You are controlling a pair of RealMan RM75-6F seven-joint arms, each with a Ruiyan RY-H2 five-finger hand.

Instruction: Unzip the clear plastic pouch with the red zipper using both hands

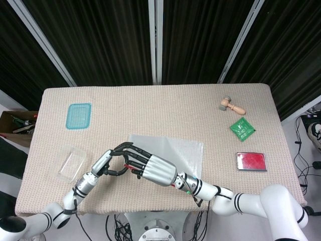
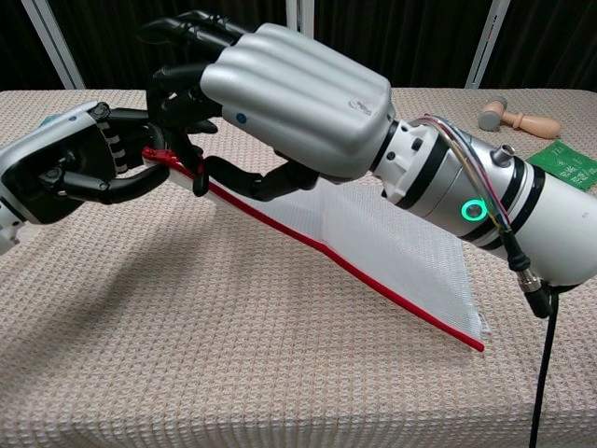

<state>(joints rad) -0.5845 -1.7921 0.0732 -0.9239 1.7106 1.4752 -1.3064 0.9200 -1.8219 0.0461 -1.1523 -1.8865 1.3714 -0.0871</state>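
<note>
The clear mesh pouch [image 1: 175,150] [image 2: 392,247] lies near the table's front edge, its red zipper [image 2: 373,280] running along the near side and lifted at the left end. My left hand [image 1: 103,164] [image 2: 70,168] pinches the red corner of the pouch at that raised end. My right hand [image 1: 153,169] [image 2: 289,103] reaches across from the right and its dark fingertips close around the zipper right beside the left hand's. The zipper pull itself is hidden between the fingers.
A clear plastic tray [image 1: 70,162] sits left of the hands and a teal lid [image 1: 79,116] lies further back. A wooden mallet [image 1: 231,105], a green packet [image 1: 242,128] and a red tin [image 1: 251,161] lie at the right.
</note>
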